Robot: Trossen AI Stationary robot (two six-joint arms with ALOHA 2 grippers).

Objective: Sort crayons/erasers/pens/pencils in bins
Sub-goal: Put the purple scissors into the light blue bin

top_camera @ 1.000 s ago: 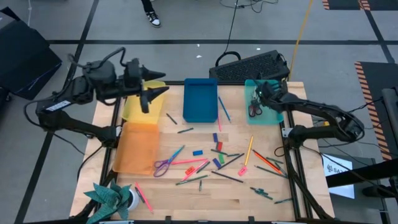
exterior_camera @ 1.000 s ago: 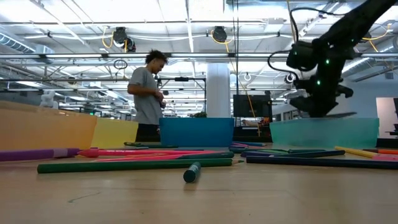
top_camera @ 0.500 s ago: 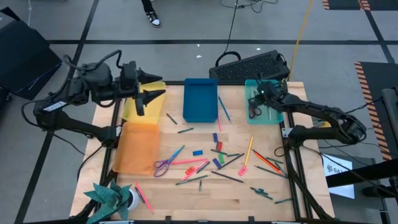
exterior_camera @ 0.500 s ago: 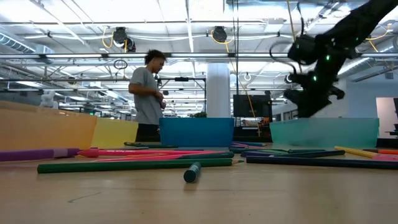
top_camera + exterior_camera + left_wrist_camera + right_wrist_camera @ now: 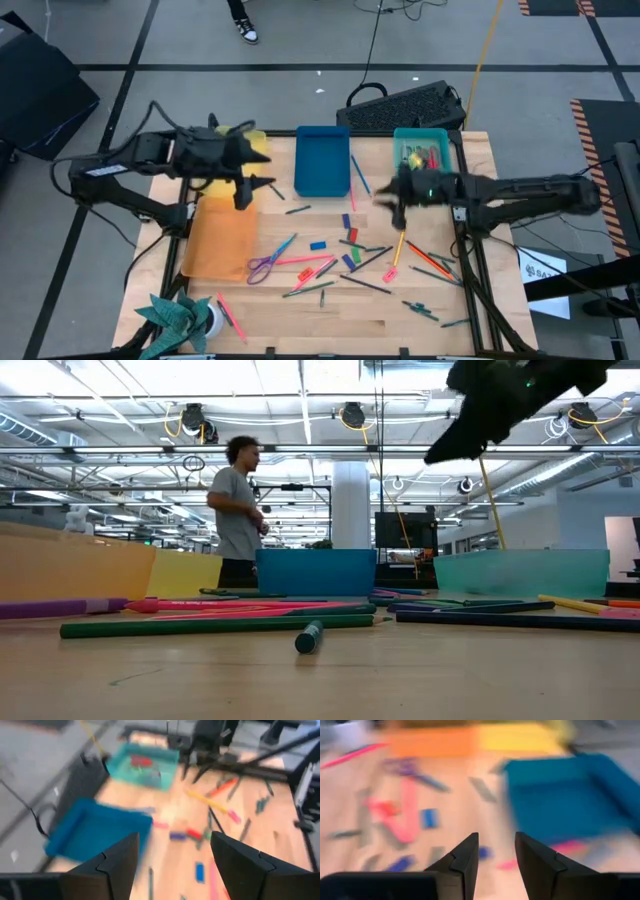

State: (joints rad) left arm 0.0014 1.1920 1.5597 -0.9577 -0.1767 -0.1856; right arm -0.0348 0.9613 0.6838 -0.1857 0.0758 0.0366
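Most sticks and small stubby erasers [image 5: 318, 244] lie unsorted on wooden tabletop [image 5: 350, 300]; both claws, left [image 5: 262, 183] and right [image 5: 385, 203], gape empty.

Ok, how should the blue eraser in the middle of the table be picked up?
Grip the blue eraser across its two long edges at mid-length, coming straight down. It lies flat, a low block with bare wood around it, so a side approach catches little. The right pincer, open, hovers near the teal bin; the left pincer, open, by the yellow bin.
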